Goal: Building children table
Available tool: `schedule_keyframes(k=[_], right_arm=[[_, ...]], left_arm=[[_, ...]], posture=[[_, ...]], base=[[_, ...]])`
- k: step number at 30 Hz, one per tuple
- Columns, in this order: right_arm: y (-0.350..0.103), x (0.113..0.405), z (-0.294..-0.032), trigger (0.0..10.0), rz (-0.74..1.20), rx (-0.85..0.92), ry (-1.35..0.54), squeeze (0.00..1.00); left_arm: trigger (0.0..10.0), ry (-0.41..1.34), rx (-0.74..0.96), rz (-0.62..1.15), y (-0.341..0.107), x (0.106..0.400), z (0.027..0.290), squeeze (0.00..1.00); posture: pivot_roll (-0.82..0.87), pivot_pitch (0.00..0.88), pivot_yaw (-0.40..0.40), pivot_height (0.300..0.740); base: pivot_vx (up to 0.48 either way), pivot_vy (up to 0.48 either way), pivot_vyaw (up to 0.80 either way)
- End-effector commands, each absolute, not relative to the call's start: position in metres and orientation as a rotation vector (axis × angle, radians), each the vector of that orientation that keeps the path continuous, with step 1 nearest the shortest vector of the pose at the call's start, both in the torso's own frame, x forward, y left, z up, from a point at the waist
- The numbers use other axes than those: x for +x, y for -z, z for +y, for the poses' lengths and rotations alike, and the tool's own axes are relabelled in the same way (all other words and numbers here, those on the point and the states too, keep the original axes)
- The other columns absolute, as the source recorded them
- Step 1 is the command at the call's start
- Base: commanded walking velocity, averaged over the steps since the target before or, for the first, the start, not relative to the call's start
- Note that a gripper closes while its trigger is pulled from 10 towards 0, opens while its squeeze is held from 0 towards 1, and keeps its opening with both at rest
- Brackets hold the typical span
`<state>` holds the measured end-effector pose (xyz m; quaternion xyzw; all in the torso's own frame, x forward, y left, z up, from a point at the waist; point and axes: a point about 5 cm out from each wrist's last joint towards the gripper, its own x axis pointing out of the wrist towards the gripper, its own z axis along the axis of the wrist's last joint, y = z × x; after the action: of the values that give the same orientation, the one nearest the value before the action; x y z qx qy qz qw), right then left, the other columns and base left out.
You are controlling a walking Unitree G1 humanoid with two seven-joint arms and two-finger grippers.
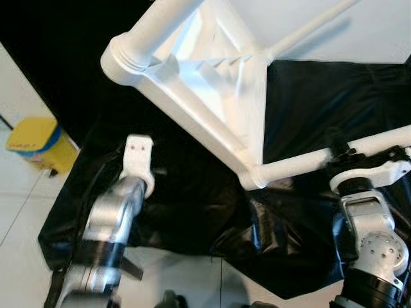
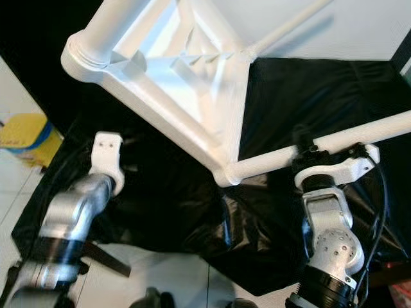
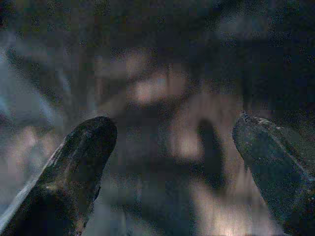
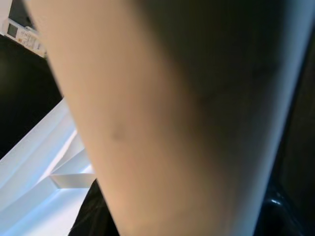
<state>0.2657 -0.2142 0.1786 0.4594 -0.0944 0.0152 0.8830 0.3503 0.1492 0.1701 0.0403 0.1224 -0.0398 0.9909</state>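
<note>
Black plastic sheet (image 1: 192, 218) spread over a work table, carrying the work. White children table top (image 1: 212, 83) tipped up on its edge on the sheet, ribbed underside facing sideways, one thick leg (image 1: 160, 29) seated in its round corner socket. Second white leg (image 2: 359, 136) set at the near corner socket (image 1: 252, 176), running off toward the robot's right, apparently fully seated. Right gripper (image 2: 313, 159) clamped around that leg, near the socket; right wrist view crowded by the leg's pale surface at close range. Left gripper (image 3: 172, 162) spread wide with nothing between its fingers, low over the dark sheet beside the frame; wrist view too dim for more. Yellow and blue object (image 1: 38, 144) on the floor, well apart on the left.

Step in hand, by judgement: turning the table over with its legs already on. Advised: keep hold of the leg, turn the table gently rather than wrenching the leg sideways, brace the frame with the free gripper against sliding on the slick sheet.
</note>
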Motion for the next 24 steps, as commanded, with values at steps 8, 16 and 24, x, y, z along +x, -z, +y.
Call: schedule_keyframes(k=[8, 16, 24], right_arm=[[-0.126, 0.239, -0.197, 10.0, -0.007, 1.108, -0.181, 0.0], [-0.107, 0.229, -0.202, 10.0, 0.007, 1.126, -0.106, 1.0], [-0.101, 0.198, -0.214, 10.0, -0.013, 0.972, 0.102, 1.0]], left_arm=[[10.0, 0.322, -0.063, -0.011, -0.259, 0.395, 0.063, 0.0], [10.0, 0.424, -0.079, -0.124, -0.3, 0.39, 0.029, 0.0], [10.0, 0.451, -0.038, -0.185, -0.322, 0.389, 0.016, 0.0]], posture=[[-0.14, 0.067, 0.028, 0.74], [-0.15, 0.08, 0.055, 0.74], [-0.17, 0.107, 0.077, 0.74]], base=[[0.0, 0.0, 0.0], [0.0, 0.0, 0.0], [0.0, 0.0, 0.0]])
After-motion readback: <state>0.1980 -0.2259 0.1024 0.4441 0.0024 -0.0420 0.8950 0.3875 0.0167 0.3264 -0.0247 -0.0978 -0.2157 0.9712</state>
